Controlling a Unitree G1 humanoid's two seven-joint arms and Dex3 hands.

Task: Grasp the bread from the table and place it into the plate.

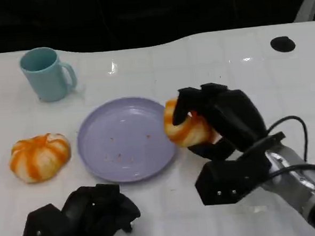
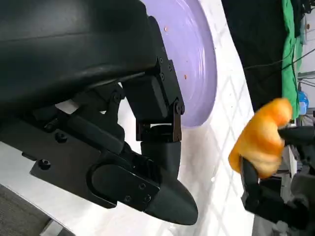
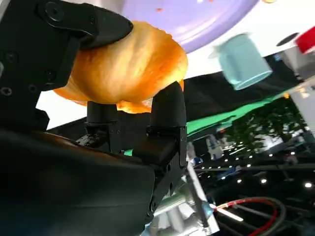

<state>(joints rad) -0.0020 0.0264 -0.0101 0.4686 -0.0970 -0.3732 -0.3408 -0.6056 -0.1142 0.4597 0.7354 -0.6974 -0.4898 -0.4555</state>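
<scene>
Nearest, the left hand [image 1: 81,219] hovers above the white worktop [image 1: 240,65], fingers curled in, holding nothing. The right hand [image 1: 222,122] has its fingers wrapped around a bread [image 1: 186,128] at the right rim of the purple plate [image 1: 124,139]. A second bread [image 1: 39,156] lies left of the plate; beyond stands a blue mug [image 1: 45,74].

Plate [image 1: 125,152] mid-table — mug [image 1: 46,74] behind-left, held bread [image 1: 186,128] right.
</scene>
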